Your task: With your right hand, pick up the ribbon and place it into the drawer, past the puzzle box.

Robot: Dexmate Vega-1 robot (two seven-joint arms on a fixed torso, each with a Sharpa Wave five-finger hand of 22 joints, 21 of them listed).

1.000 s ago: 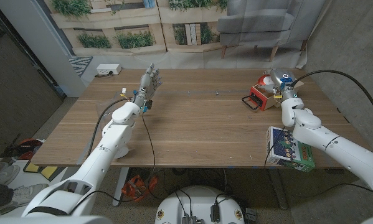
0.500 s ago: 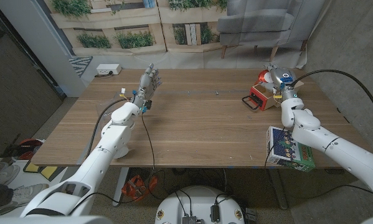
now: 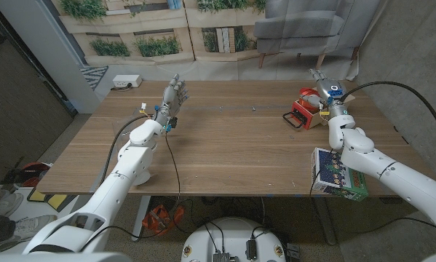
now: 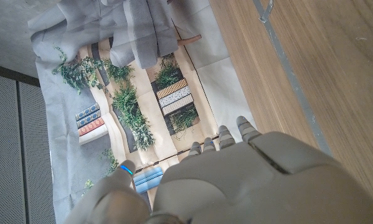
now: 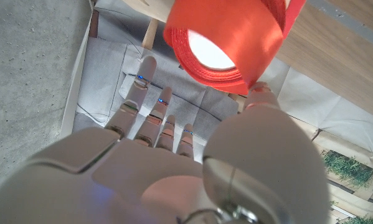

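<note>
The ribbon was glossy red satin cloth. The table was matt, smooth wood. The right hand looked like smooth grey plastic, the puzzle box like printed cardboard.

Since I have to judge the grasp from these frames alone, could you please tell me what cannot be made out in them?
- Head view: the ribbon is small and partly behind the right hand; contact unclear.
- Right wrist view: the ribbon is cut off by the picture's edge; the thumb hides where it touches.
- Head view: the inside of the drawer is too small to read.
</note>
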